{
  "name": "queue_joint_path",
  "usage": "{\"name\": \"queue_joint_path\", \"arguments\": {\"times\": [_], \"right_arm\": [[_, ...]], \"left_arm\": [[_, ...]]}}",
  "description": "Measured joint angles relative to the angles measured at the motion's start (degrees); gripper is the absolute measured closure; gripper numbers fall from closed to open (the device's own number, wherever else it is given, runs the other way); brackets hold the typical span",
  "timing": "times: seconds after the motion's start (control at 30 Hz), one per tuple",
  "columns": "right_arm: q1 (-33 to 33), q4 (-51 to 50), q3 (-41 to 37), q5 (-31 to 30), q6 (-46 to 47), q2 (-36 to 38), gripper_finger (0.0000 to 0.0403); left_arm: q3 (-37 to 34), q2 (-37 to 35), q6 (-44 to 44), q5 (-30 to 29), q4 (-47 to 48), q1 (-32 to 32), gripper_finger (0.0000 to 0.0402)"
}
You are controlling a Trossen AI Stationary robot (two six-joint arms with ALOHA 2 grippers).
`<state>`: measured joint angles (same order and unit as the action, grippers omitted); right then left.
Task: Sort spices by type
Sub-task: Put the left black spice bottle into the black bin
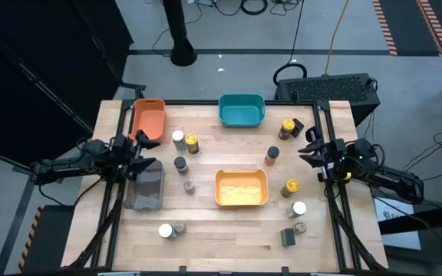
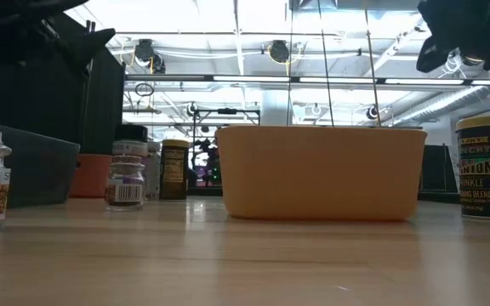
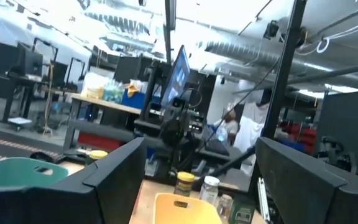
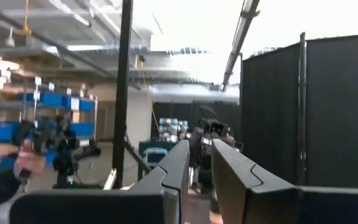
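Several small spice jars stand upright on the wooden table: two by the orange bin, others at centre left. More stand on the right. My left gripper is above the table's left side between the orange and grey bins; it is open and empty, its fingers wide apart in the left wrist view. My right gripper is above the table's right side. Its fingers are almost together in the right wrist view, with nothing between them.
Four bins stand on the table: orange at far left, teal at far centre, yellow at centre, grey at left. In the low view the yellow bin fills the middle, with jars on either side.
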<state>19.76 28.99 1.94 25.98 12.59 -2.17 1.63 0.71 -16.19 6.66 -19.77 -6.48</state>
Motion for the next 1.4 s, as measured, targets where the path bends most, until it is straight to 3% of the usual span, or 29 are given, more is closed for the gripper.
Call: {"name": "queue_joint_path", "arguments": {"times": [0.23, 0.47, 0.6, 0.83, 0.93, 1.0, 1.1, 1.23, 1.4], "right_arm": [[-0.7, -4.2, 9.4, -0.9, 3.5, -8.0, 0.0351], [-0.7, -8.2, 15.5, -0.9, 5.0, -16.1, 0.0351], [-0.8, -9.0, 17.6, -2.1, 5.0, -19.1, 0.0351], [-0.6, -29.3, 30.2, -10.1, 2.5, -27.7, 0.0351], [-0.6, -34.5, 33.8, -10.9, 0.9, -32.0, 0.0351], [-0.7, -35.4, 34.8, -10.9, 0.2, -34.0, 0.0351], [-0.6, -35.1, 35.0, -10.9, -1.4, -35.6, 0.0351], [0.0, -33.9, 35.0, -10.9, -2.7, -36.0, 0.0351], [1.0, -33.6, 35.0, -10.9, -2.3, -35.5, 0.0351]], "left_arm": [[0.1, 0.0, 6.6, -3.6, -1.3, 0.0, 0.0093], [0.1, 0.0, -4.0, -2.1, -9.0, 0.0, 0.0093], [0.1, 0.0, -4.3, -2.0, -9.9, 0.0, 0.0093], [0.1, 0.0, 0.6, -4.6, -8.2, 0.0, 0.0093], [0.1, 0.0, -1.7, -6.0, -9.3, 0.0, 0.0093], [0.1, 0.4, -3.7, -3.3, -10.2, 0.6, 0.0093], [0.1, 2.7, -4.5, -0.9, -12.7, 2.7, 0.0093], [0.2, 8.9, -2.0, -3.6, -17.0, 6.5, 0.0093], [0.2, 18.2, -0.7, -5.2, -32.6, 9.9, 0.0093]]}}
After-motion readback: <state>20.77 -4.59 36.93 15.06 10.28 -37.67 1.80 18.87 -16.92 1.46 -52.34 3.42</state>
